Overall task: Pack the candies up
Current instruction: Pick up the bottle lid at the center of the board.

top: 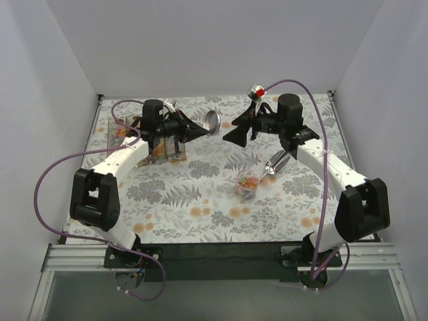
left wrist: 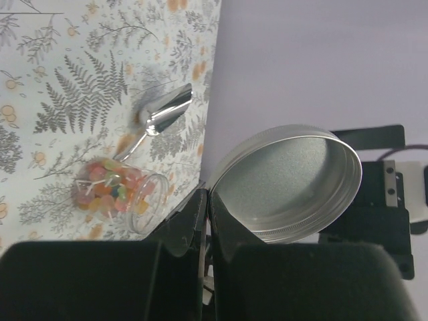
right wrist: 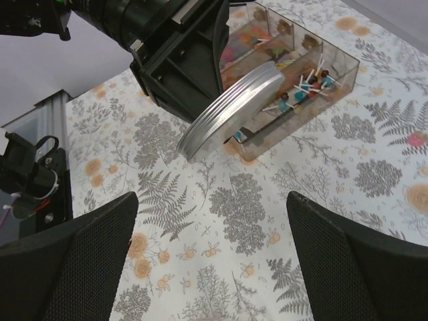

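Note:
Small wrapped candies [top: 248,180] in mixed colours fill a little clear glass jar [top: 247,190] standing on the cloth; it also shows in the left wrist view [left wrist: 114,192]. My left gripper [top: 199,131] is shut on the rim of the jar's round silver lid [top: 212,121], held in the air above the cloth. The lid shows in the left wrist view [left wrist: 287,180] and the right wrist view [right wrist: 231,110]. My right gripper [top: 233,136] is open and empty, facing the lid a short way off [right wrist: 214,257]. A metal scoop [top: 276,162] lies right of the jar.
A clear plastic compartment box [top: 137,137] with more candies stands at the back left, behind the left gripper; it also shows in the right wrist view [right wrist: 301,80]. The flowered tablecloth [top: 200,200] covers the table. White walls close in three sides.

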`<state>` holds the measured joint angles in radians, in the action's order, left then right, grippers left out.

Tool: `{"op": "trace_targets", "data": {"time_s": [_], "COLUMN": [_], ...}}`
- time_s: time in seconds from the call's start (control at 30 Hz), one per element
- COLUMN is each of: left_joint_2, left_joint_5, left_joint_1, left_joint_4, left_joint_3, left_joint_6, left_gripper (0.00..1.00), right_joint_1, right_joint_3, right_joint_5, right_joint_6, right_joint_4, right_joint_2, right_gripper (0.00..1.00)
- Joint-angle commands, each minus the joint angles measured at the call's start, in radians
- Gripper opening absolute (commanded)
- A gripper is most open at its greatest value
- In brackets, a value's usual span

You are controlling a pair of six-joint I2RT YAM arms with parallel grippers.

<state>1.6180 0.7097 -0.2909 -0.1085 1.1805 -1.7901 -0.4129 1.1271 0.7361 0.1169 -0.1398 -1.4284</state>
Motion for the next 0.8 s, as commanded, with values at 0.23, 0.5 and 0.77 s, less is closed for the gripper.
{"op": "trace_targets", "data": {"time_s": [0.23, 0.5, 0.77], "left_joint_2": [-0.083, -0.084, -0.101], "left_joint_5": [0.071, 0.139, 0.163], "left_joint_1": [0.018, 0.021, 0.018], "left_joint_4": [0.176, 0.302, 0.397], "left_joint_3": [-0.067, -0.104, -0.140], "left_joint_6": [-0.193, -0.324, -0.397], "left_gripper": [0.00, 0.00, 0.00], "right_joint_1": [0.034, 0.031, 0.023], "right_joint_3": [0.154, 0.071, 0.102], "right_joint_5": [0.298, 0.357, 0.396], "right_joint_6": [0.067, 0.023, 0.069], "right_joint_4": [-0.318, -0.520, -0.604], "right_joint_2": [-0.175, -0.142, -0.185], "right_gripper": [0.98, 0.98, 0.98]}}
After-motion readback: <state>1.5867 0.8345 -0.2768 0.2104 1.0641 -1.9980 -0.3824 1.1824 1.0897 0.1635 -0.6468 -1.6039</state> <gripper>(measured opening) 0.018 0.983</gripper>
